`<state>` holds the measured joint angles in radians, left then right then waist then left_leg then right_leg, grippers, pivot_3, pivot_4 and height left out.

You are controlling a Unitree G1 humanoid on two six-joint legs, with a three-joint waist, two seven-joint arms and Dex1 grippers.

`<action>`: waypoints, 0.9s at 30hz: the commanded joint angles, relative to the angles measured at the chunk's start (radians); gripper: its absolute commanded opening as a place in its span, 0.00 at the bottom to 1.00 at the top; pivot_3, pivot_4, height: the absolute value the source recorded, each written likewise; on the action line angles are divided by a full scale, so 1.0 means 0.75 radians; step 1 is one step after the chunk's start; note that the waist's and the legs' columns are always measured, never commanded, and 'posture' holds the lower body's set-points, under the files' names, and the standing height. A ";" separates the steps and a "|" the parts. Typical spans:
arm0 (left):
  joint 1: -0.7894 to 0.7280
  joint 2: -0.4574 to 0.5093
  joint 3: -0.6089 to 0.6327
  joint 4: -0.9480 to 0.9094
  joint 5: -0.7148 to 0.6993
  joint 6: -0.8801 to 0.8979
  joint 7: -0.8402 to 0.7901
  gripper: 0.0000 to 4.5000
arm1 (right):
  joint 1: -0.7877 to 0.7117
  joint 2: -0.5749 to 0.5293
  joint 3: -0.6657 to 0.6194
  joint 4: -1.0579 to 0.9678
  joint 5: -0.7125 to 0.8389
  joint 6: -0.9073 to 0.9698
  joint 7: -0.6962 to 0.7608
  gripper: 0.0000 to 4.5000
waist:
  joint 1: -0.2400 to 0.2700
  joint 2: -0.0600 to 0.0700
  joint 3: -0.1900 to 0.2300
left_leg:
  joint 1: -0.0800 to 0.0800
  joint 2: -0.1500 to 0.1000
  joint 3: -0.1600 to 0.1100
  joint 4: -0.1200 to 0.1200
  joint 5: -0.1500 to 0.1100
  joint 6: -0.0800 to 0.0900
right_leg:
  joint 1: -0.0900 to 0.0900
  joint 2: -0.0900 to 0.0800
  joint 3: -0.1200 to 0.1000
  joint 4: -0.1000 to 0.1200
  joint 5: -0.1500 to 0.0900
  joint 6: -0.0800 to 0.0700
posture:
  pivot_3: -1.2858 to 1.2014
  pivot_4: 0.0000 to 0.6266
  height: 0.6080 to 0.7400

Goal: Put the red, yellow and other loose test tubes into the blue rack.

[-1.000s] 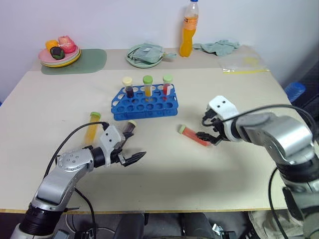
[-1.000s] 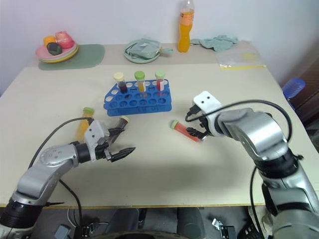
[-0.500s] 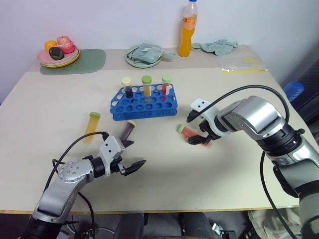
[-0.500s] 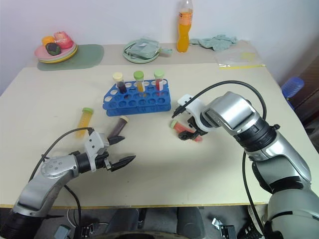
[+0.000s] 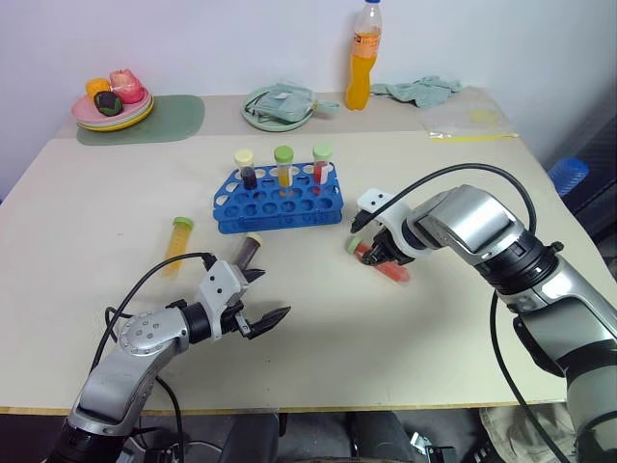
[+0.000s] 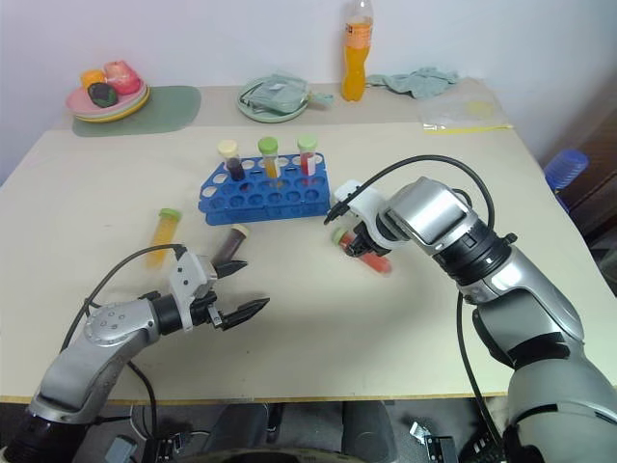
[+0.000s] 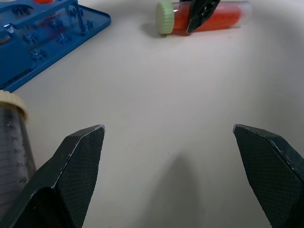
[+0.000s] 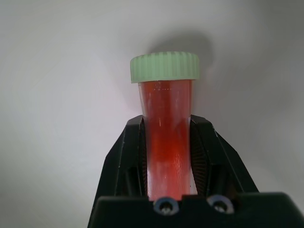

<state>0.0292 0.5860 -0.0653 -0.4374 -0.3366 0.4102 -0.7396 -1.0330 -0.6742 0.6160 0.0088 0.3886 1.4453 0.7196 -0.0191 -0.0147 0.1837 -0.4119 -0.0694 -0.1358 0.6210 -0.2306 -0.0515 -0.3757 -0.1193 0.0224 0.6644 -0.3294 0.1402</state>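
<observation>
The right gripper (image 5: pixel 376 253), open a second ago beside the red tube (image 5: pixel 378 263), now pinches it on the table, having swung toward ten o'clock, nearer the blue rack (image 5: pixel 280 199).

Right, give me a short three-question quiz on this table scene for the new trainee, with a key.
1. True or false: the right gripper is shut on the red tube.
2. How many capped tubes stand upright in the blue rack?
3. Which loose tube lies nearest the open left gripper? A) the yellow tube B) the dark brown tube C) the orange bottle

Key
1. True: its two fingers clamp the tube's body below the pale green cap, with the tube lying on the table.
2. Three, all in the back row.
3. B
</observation>
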 commanded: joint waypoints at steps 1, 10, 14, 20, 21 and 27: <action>-0.007 0.002 0.008 0.012 0.000 -0.039 -0.020 1.00 | -0.027 -0.017 -0.111 -0.115 0.044 0.023 0.034 0.18 | 0.000 0.000 0.000 | 0.000 0.000 0.000 0.000 0.000 0.000 | 0.000 0.000 0.000 0.000 0.000 0.000 | 0.52 0.24 1.00; -0.013 -0.040 0.075 0.086 -0.002 -0.092 0.033 1.00 | 0.406 0.370 -0.807 -0.472 0.140 -0.803 -0.159 0.18 | 0.004 0.000 0.000 | 0.000 0.000 0.000 -0.001 0.000 0.000 | 0.000 0.000 0.000 0.000 0.000 0.000 | 0.52 0.24 1.00; -0.095 -0.168 0.155 0.111 -0.083 -0.044 0.150 1.00 | 0.563 0.658 -0.869 -0.421 0.089 -1.090 -0.349 0.18 | 0.003 0.000 0.000 | 0.001 0.000 -0.002 0.000 0.001 -0.001 | 0.001 0.000 -0.001 0.002 0.000 0.000 | 0.52 0.24 1.00; -0.141 -0.181 0.160 0.136 -0.074 -0.025 0.172 1.00 | 0.606 0.831 -0.766 -0.149 -0.111 -1.523 -0.419 0.18 | -0.012 0.000 0.000 | 0.002 0.000 0.000 -0.001 0.002 -0.003 | 0.000 0.001 0.000 0.004 0.000 0.000 | 0.52 0.24 1.00; -0.146 -0.179 0.159 0.137 -0.074 -0.021 0.174 1.00 | 0.593 0.857 -0.767 -0.089 -0.125 -1.571 -0.434 0.18 | -0.016 0.000 0.000 | 0.002 0.000 -0.001 -0.002 0.002 -0.004 | 0.000 0.001 0.000 0.004 0.000 0.000 | 0.52 0.24 1.00; -0.140 -0.151 0.156 0.078 -0.075 0.023 0.181 1.00 | 0.501 0.920 -0.773 0.237 -0.219 -1.847 -0.461 0.18 | -0.035 0.000 0.000 | 0.003 0.000 -0.001 -0.005 0.005 -0.009 | -0.001 0.002 0.000 0.004 0.000 0.000 | 0.52 0.24 1.00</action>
<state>-0.0796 0.4600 0.0344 -0.3270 -0.3831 0.4199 -0.6063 -0.6216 0.0065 0.0431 0.1655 0.2398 0.1284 0.3786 -0.0452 -0.0143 0.1836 -0.4097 -0.0692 -0.1367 0.6172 -0.2265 -0.0582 -0.3765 -0.1182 0.0227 0.6673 -0.3291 0.1401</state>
